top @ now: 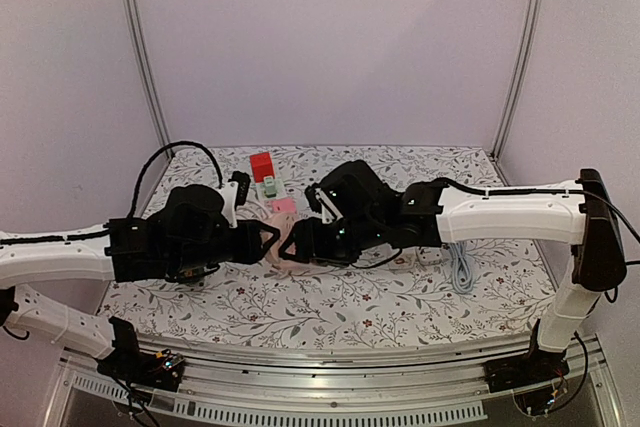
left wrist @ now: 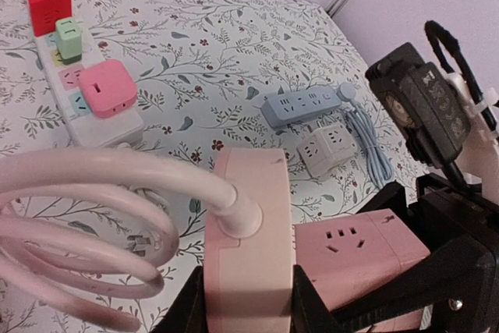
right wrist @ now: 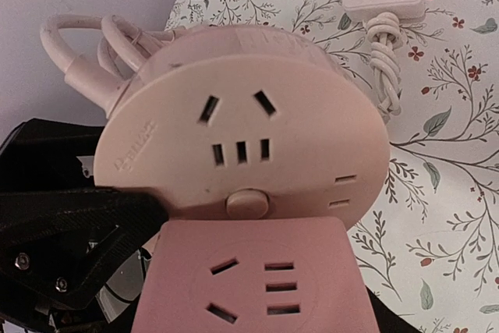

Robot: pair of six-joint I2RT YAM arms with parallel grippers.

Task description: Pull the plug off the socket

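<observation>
Two grippers meet over the table (top: 420, 302) from above, left gripper (top: 268, 243) facing right gripper (top: 302, 241). Left wrist: jaws clamp the round socket (left wrist: 249, 224), pink plug (left wrist: 355, 251) touching it. Right wrist: jaws hold the plug, apparently unseparated; the pull remains.

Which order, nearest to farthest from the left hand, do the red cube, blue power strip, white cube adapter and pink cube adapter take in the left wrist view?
From the left hand:
1. pink cube adapter, right beside it.
2. white cube adapter, farther right.
3. blue power strip, just behind that.
4. red cube, far left.
</observation>
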